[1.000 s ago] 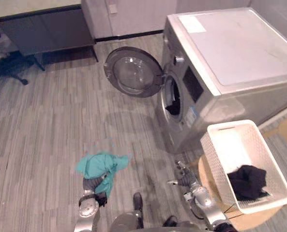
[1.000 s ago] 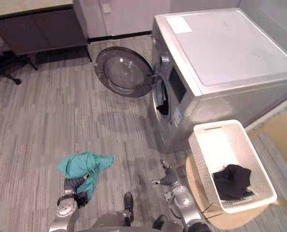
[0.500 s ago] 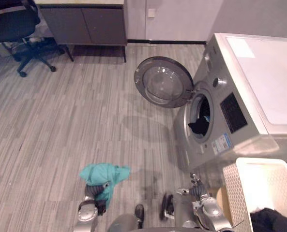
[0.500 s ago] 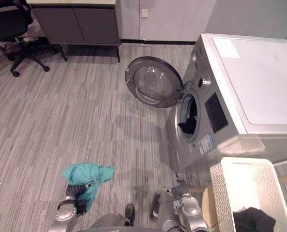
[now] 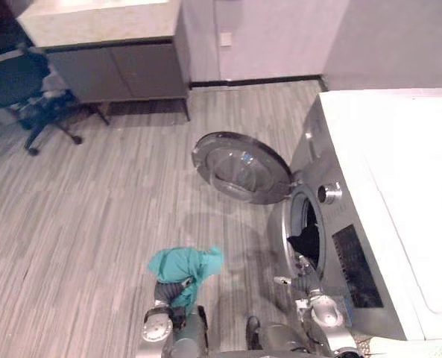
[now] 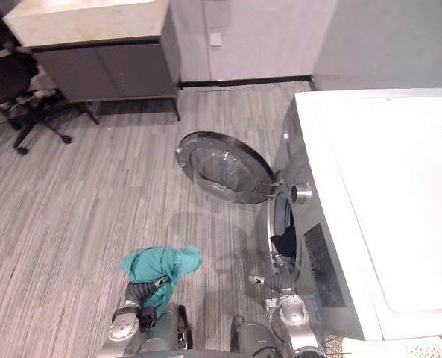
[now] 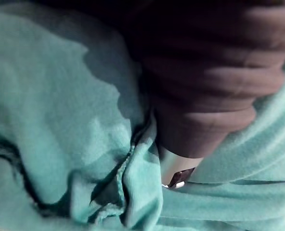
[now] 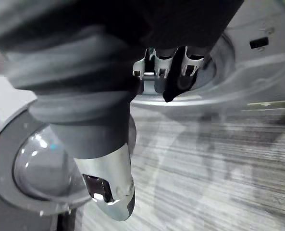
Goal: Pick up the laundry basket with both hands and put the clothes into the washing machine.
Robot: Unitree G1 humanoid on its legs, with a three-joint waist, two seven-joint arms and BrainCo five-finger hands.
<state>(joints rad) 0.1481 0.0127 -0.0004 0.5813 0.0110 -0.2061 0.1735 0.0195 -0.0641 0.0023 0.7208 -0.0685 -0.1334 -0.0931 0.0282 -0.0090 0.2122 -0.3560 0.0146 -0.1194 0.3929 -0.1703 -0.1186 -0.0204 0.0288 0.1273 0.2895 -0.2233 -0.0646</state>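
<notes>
The laundry basket (image 6: 399, 349) is barely in frame: just a strip of its white lattice rim, down by the corner of the washing machine (image 5: 384, 194) nearest the robot. Neither hand is on it.

The clothes are in three spots. A teal garment (image 5: 185, 265) is bunched up over the left hand (image 7: 200, 106), out in front of the washing machine's front panel and well apart from it. In the left wrist view the cloth wraps right round the hand's dark ribbed cover, so I honestly can't tell what sort of grip it has on it. One dark garment is in the basket, and another is hanging in the washing machine's round opening, partly draped over the lower lip.

The right hand (image 5: 304, 272) is up close to the washing machine, just in front of that opening and near the dark garment, though I can't tell if it touches. It's loose and relaxed, thumb stuck out to the side, holding nothing.

The washing machine's round door (image 5: 239, 168) is swung wide open, sticking out from the front on the side away from the robot.

Further out from the washing machine, a grey cabinet (image 5: 116, 71) with a light top stands against the back wall, and a dark office chair (image 5: 19, 89) sits beside it, on the side away from the machine. The floor (image 5: 79, 224) is grey wood-look planks.
</notes>
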